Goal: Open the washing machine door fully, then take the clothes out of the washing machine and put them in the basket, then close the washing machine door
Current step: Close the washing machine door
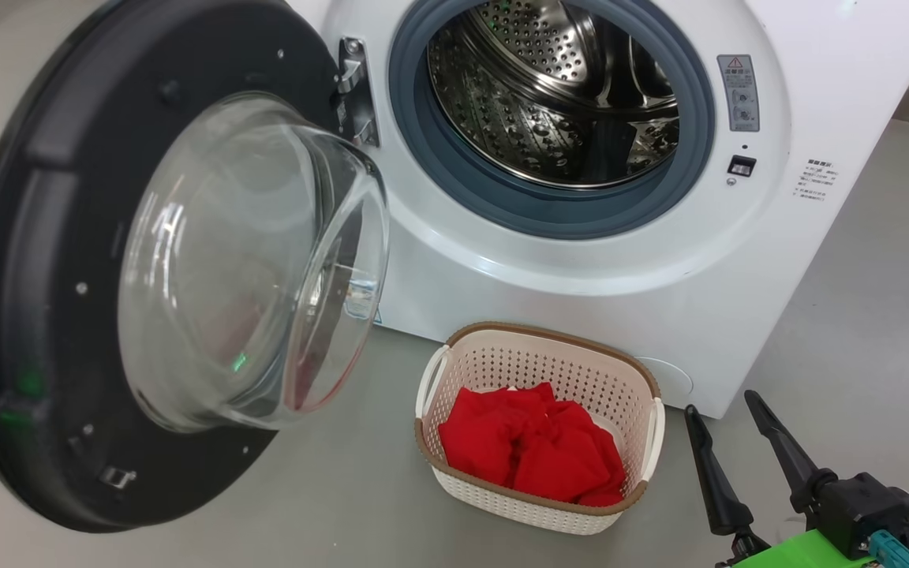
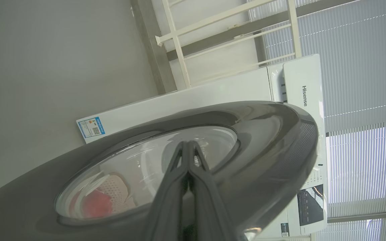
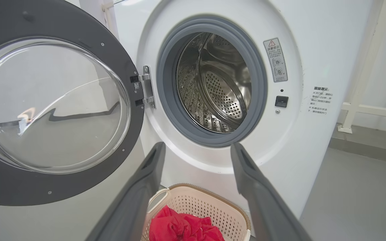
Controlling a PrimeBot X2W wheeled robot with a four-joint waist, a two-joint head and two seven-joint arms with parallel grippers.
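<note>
Down at floor level: smooth plain grey floor (image 1: 360, 489), pale wall behind, plus white slatted blinds (image 2: 357, 83) and a cream railing frame (image 2: 213, 30) past the machine in the left wrist view.

Count-wise:
- One big white front-loading washing machine (image 1: 549, 268) with grey rubber ring (image 1: 423, 142) and perforated steel drum (image 1: 557, 87), bare shiny metal on view inside.
- One large round door with wide black rim and bulging clear glass bowl (image 1: 28, 315), standing wide open to the left on its metal hinge (image 1: 356, 91).
- One small cream perforated plastic basket with brown woven-look rim (image 1: 549, 363), on the floor just in front of the machine, below the opening.
- One heap of bright red soft clothes (image 1: 533, 450) inside the basket; no telling how many pieces.
- Two hands. Right hand (image 1: 720, 402): spread wide apart, gripping nothing, hanging over the floor just right of the basket. Left hand (image 2: 188, 144): pinched fully together, nothing in it, right by the door's outer face; can't tell whether actually touching.

Hard to see:
- Door's left edge and machine top cropped in the head view.
- Basket bottom chopped off in the right wrist view.
- Through the glass in the left wrist view, basket and red stuff just a blurry smear.
- Small print on the grey warning sticker (image 1: 738, 93) unreadable, same for the blue label sticker (image 2: 91, 127) on the machine's front panel.
</note>
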